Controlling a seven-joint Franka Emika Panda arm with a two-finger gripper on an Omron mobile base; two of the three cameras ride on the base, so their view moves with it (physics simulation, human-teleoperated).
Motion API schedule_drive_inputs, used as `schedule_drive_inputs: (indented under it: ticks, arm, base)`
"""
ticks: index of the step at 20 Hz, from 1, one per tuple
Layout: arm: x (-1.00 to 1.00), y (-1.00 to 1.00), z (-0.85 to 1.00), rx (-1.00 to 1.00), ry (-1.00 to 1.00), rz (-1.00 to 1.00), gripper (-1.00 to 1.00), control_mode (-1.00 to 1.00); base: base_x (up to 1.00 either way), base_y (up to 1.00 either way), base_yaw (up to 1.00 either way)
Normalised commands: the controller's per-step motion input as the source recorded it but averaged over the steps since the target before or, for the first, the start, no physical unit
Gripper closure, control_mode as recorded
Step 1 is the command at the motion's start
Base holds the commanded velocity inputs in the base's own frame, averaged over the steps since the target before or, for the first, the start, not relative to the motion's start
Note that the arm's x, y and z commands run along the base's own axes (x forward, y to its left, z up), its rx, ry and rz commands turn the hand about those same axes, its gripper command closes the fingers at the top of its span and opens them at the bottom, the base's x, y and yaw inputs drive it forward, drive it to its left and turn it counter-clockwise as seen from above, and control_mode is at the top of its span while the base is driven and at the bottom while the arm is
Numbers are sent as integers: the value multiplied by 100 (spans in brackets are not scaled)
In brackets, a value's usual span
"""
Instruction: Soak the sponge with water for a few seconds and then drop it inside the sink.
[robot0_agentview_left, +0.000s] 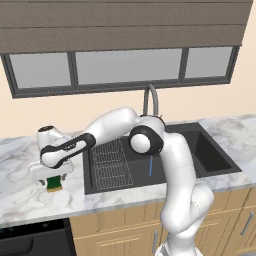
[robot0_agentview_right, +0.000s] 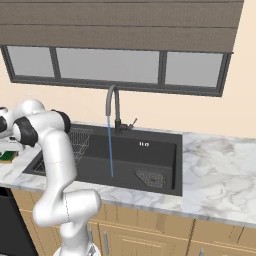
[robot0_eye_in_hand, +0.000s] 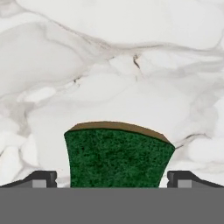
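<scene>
Marble counter (robot0_eye_in_hand: 109, 52), green-topped sponge (robot0_eye_in_hand: 117, 157) lying flat, tool (robot0_eye_in_hand: 112, 178) spread wide astride it

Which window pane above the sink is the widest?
The middle pane, directly behind the faucet; the panes on either side are clearly narrower.

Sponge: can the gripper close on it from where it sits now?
Probably yes. The gripper is open right over the sponge on the counter, jaws straddling its two sides, nothing between them.
</scene>
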Motion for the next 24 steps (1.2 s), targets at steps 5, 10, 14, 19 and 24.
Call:
schedule_drive_inputs:
  ticks: [5, 10, 14, 19, 24]
  arm:
    - [0, 0, -18, 0, 0, 0, -100, -100]
    - [0, 0, -28, 0, 0, 0, -100, -100]
    - [0, 0, -28, 0, 0, 0, -100, -100]
    - [0, 0, 0, 0, 0, 0, -100, -100]
    - [0, 0, 0, 0, 0, 0, 100, -100]
  base:
    - [0, 0, 0]
    - [0, 0, 0]
    - [0, 0, 0]
    - [0, 0, 0]
    - [0, 0, 0]
